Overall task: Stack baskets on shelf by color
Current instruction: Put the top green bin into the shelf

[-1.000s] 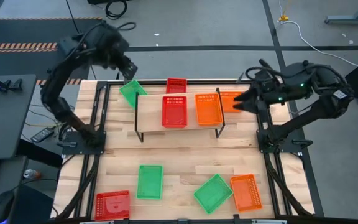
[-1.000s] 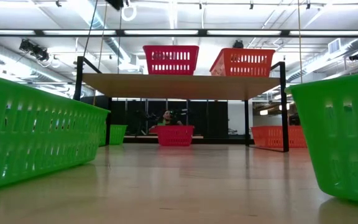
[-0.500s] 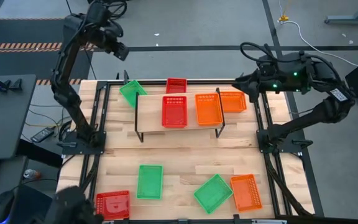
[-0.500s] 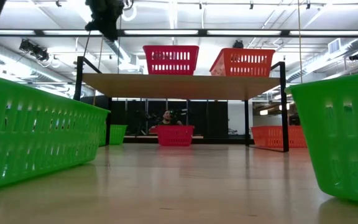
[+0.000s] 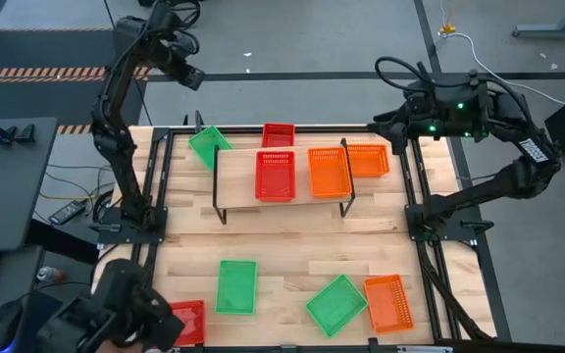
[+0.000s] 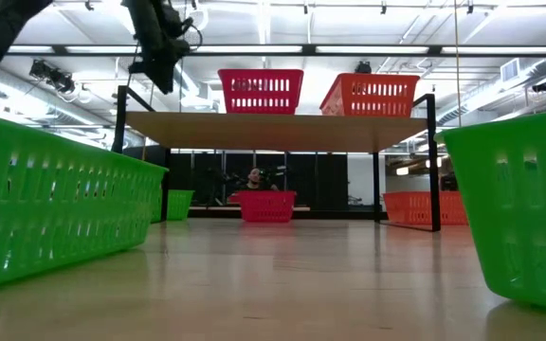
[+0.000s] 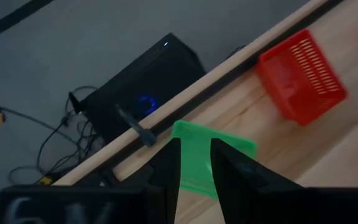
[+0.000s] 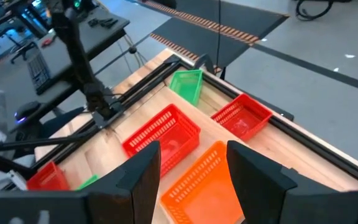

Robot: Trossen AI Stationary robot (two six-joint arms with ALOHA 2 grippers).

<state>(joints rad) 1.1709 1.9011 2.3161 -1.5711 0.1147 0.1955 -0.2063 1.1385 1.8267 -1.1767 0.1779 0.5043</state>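
Note:
The shelf (image 5: 231, 167) carries a red basket (image 5: 274, 175) and an orange basket (image 5: 329, 170) side by side on its plank. Behind it, on the tabletop, lie a green basket (image 5: 209, 145), a red one (image 5: 279, 134) and an orange one (image 5: 368, 159). My left gripper (image 5: 194, 81) hangs high beyond the table's far left corner, its fingers a little apart and empty; the green basket (image 7: 229, 149) shows far below them. My right gripper (image 5: 383, 124) hovers open over the far right corner, above and beyond the orange basket.
Near the front edge lie two green baskets (image 5: 236, 286) (image 5: 336, 304), an orange one (image 5: 388, 301) and a red one (image 5: 184, 322). A dark blurred shape (image 5: 116, 316) covers the near left corner in the high view. Black frame rails (image 5: 155, 196) run along both table sides.
My left gripper has swung away from the far green basket, out past the table's far edge and leftward; the basket has stayed put. My right gripper has drawn back from the far orange basket toward the far edge. A dark shape has come in at the near left corner.

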